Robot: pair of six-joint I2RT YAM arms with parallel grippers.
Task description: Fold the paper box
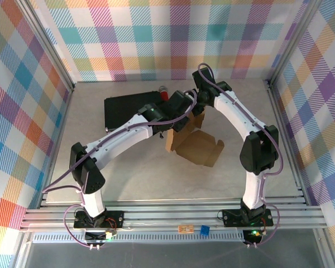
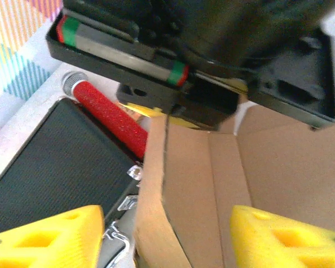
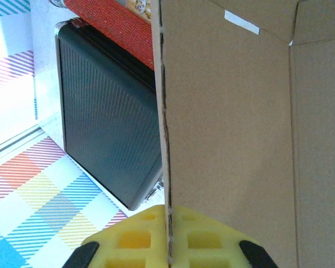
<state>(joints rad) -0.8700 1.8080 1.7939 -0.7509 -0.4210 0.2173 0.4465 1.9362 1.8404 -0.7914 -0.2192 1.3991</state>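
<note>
The paper box [image 1: 200, 147] is a half-formed brown cardboard mailer in the middle of the table, with one panel raised upright. My right gripper [image 1: 199, 114] is shut on the top edge of that panel. In the right wrist view its yellow pads [image 3: 134, 240] pinch the cardboard [image 3: 229, 139] from both sides. My left gripper [image 1: 181, 124] is open and straddles a raised wall of the box [image 2: 201, 184]. Its yellow fingers [image 2: 50, 240] stand wide apart on either side and do not touch the wall. The black body of the right gripper [image 2: 184, 56] hangs just above.
A black rectangular case [image 1: 125, 109] with metal latches lies right behind and left of the box, also close in the wrist views [image 2: 50, 167] [image 3: 106, 123]. A small red cylinder [image 1: 164, 92] [image 2: 109, 114] rests along the case's right edge. Plaid walls surround the table.
</note>
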